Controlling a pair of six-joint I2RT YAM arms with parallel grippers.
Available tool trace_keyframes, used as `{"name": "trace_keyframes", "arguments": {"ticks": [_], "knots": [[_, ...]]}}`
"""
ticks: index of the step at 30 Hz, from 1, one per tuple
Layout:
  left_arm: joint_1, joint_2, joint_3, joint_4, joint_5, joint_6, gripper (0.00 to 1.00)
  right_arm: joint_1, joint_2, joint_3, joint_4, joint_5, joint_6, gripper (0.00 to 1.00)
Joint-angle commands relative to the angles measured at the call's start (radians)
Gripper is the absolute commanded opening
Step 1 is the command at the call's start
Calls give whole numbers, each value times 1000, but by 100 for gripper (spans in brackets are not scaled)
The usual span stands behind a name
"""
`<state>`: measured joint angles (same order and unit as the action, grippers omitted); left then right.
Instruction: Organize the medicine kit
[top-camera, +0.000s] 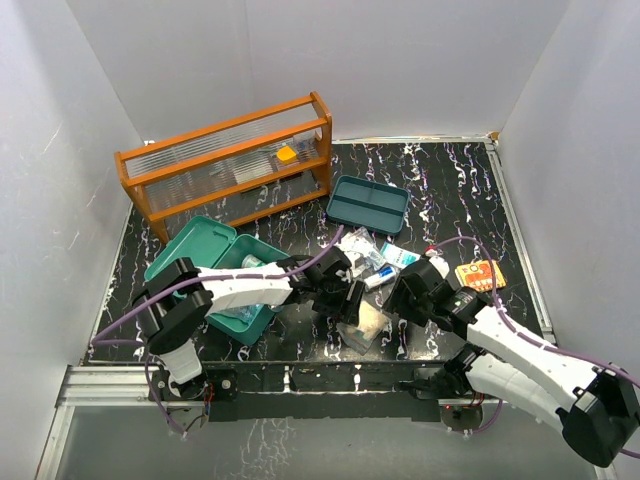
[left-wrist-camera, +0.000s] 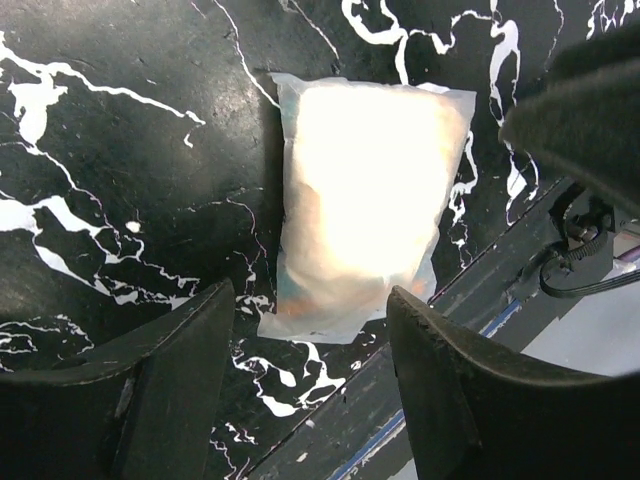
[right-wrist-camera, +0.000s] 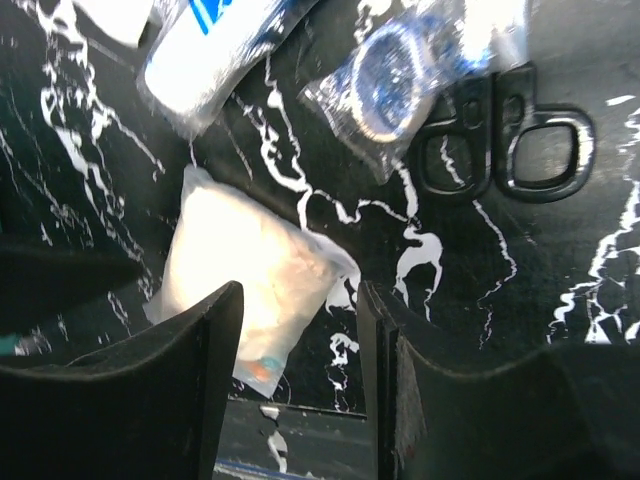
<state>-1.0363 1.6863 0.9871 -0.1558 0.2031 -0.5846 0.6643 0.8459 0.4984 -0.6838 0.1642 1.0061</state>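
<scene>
the teal medicine kit (top-camera: 195, 250) sits at the left of the black marbled desk (top-camera: 450, 190) with its lid open. its two-compartment tray (top-camera: 368, 203) lies apart toward the far side, near the wooden rack (top-camera: 225, 160). we see both arms meet over a clear pouch (left-wrist-camera: 365, 200) by the front edge: the left claw (left-wrist-camera: 310, 295) hangs above it, jaws apart, and the right claw (right-wrist-camera: 300, 290) is likewise spread, gripping nothing. wrapped supplies (top-camera: 375, 255) lie just beyond.

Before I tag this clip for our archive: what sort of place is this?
Probably a lab robot cell: white walls enclose a black marbled table, left arm and right arm mounted at its near edge.
</scene>
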Motion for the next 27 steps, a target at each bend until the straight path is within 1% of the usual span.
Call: {"name": "trace_keyframes", "arguments": {"ticks": [1,5,10,15,20,23,27], "knots": [[0,9,51,25,8,-17,60,-3,-33,-29,94,-141,-101,46],[-1,30,57,7,-10,-11,57,-5,21,-45,141,-238,-163,42],[1,48,60,6,-26,-12,55,-5,107,-52,181,-293,-206,43],[0,70,44,39,-21,-34,51,-6,165,-55,187,-293,-222,44],[1,81,39,42,-11,-37,50,-6,199,-59,207,-256,-237,44],[1,81,35,47,-7,-37,50,-7,217,-67,235,-251,-243,42],[1,78,29,57,0,-47,50,-9,235,-79,266,-253,-260,36]]}}
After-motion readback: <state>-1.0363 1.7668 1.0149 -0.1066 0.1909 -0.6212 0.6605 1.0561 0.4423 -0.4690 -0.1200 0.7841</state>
